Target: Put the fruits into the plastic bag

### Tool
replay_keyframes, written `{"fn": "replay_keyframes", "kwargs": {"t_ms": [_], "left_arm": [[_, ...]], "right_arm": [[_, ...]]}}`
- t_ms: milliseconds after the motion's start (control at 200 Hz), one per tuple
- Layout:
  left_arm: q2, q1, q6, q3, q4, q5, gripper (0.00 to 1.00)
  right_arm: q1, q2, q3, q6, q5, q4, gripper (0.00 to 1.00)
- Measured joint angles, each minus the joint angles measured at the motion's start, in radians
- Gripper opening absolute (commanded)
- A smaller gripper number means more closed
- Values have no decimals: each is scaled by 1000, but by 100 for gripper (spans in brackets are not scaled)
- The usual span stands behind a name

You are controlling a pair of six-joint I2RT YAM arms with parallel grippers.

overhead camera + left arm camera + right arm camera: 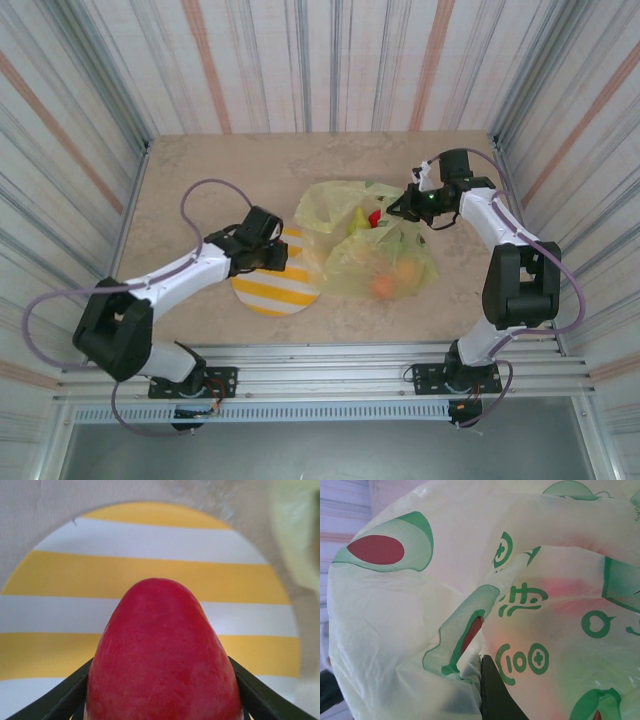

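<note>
- fruits are in two places: one red fruit is outside the plastic bag, and the others that show lie inside it.
- the left gripper is clamped on the red fruit. in the left wrist view its dark fingers press the fruit's sides at 3 and 9 o'clock, and the rounded end points to 12.
- under the fruit is a round plate with yellow and white stripes. whether the fruit touches the plate i cannot tell.
- in the top view the left gripper sits over the plate's 12 o'clock edge, and the plate lies on a pale stone-look table.
- the plastic bag, thin and pale yellow with green print, lies at 2 o'clock from the plate. its near edge is just beside or over the plate's rim, i cannot tell which.
- through the film, two orange fruits sit in the bag's 5 o'clock corner. a small red one and a yellow-green one show near the mouth at 12 o'clock.
- the right gripper is at the bag's 1 o'clock rim. in the right wrist view the film gathers in folds against one dark finger, so the gripper appears pinched on the bag; plastic covers the other finger.
- farthest off, striped walls close in the table.
</note>
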State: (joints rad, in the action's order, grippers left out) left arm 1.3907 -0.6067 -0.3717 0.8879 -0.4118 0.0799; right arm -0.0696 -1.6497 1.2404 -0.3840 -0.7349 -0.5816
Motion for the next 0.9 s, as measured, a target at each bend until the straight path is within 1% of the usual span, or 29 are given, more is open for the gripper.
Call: {"fn": "replay_keyframes", "kwargs": {"t_ms": [110,220,356,436,551,686,897], "left_arm": [[-71,-18,-16,0,13,0,57],[-135,-55,-22,-1,60,-14,56],[-142,-105,-20,5,124,-49,56],[-94,-128,-16,35,130,-68,55],[24,-146,-6,98,145,-92,56],[153,-148,-6,154,163,-116,55],[291,-148,-6,256,189,-151,55]], "right_arm": [[0,0,-2,0,0,3,0],[0,0,-2,0,0,5,0],[0,0,-2,0,0,6,0],[0,0,-2,0,-1,6,0],[0,0,-2,0,-3,6,0],[0,0,-6,0,-4,6,0],[-1,1,-8,0,-3,6,0]]}}
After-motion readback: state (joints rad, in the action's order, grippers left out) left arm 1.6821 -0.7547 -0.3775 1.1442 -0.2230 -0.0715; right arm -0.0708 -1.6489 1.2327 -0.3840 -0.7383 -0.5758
